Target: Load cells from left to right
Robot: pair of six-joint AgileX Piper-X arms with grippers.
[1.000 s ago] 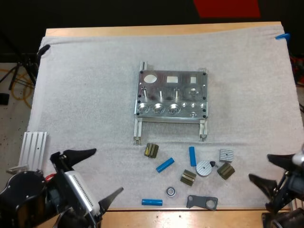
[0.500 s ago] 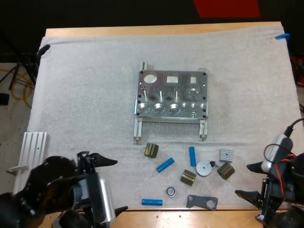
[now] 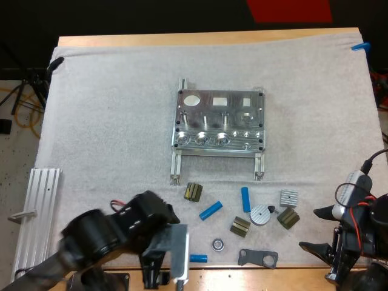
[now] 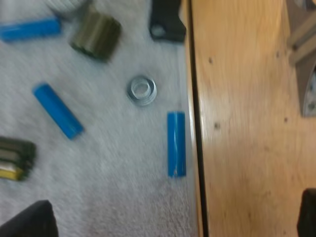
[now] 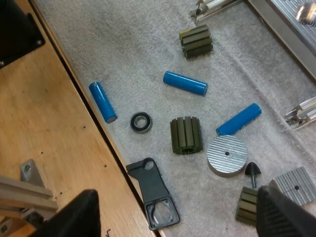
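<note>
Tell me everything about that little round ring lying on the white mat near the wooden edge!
The ring is small and round, with a hole through its middle. It looks like metal, with a dark outer band and a silvery inner one. It lies flat on the white mat, close to the mat's near edge. A blue cylinder lies on one side of it, a dark flat bracket on another, and a ribbed olive block sits close by. Only the mat touches it.
</note>
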